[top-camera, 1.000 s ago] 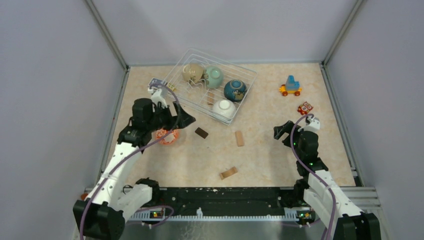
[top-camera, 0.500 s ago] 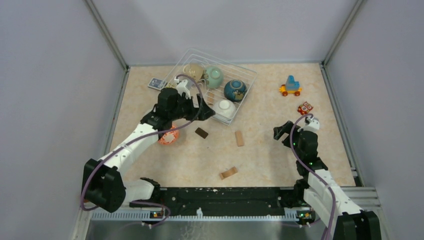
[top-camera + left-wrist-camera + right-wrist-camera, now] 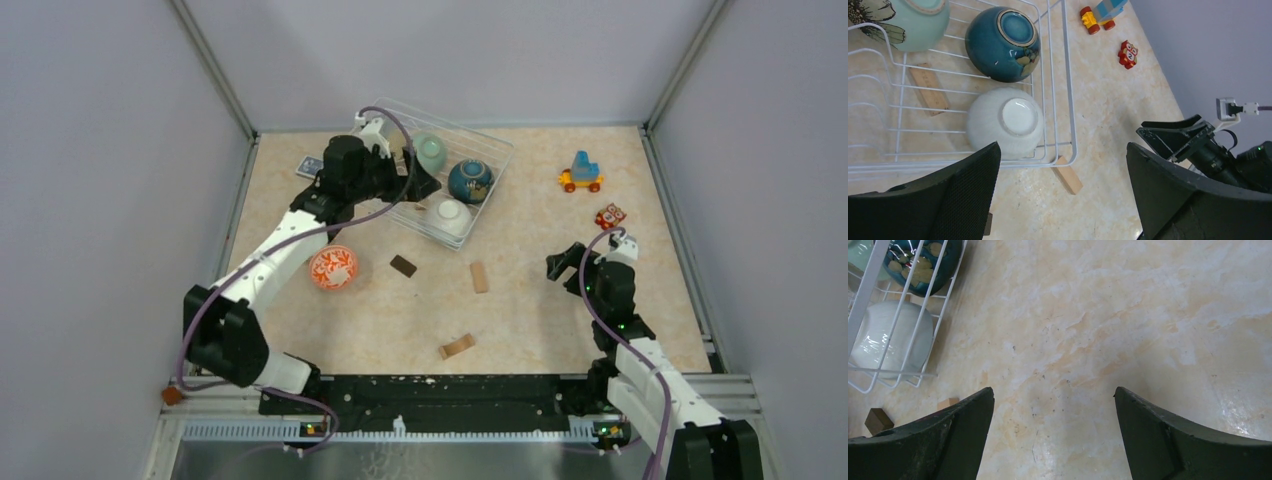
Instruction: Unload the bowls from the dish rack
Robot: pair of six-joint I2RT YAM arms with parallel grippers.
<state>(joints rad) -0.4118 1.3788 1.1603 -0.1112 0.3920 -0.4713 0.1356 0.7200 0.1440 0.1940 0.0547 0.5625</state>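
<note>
Our left gripper hangs over the near-left part of the dish rack with its jaws spread wide and nothing between them. Just beyond its left finger, inside the rack's near corner, a white bowl lies bottom up, its foot ring facing us. Just behind it sits a dark blue bowl, also tipped so its base shows, and beside that, farther left along the rack, a mint green bowl. From above, our left arm covers the far-left end of the rack, so we cannot tell what lies under it. A wooden block rests on the table just outside the rack's near corner, and another wooden strip shows under the wires. Out of the rack, on the table to its near left, an orange-patterned bowl stands with its patterned inside up. Our right gripper is over bare table on the right side, well apart from the rack, its jaws also wide and empty. Farther out, a dark brown block and one more tan block lie on the table. A toy vehicle and a red owl toy sit toward the far right.
</note>
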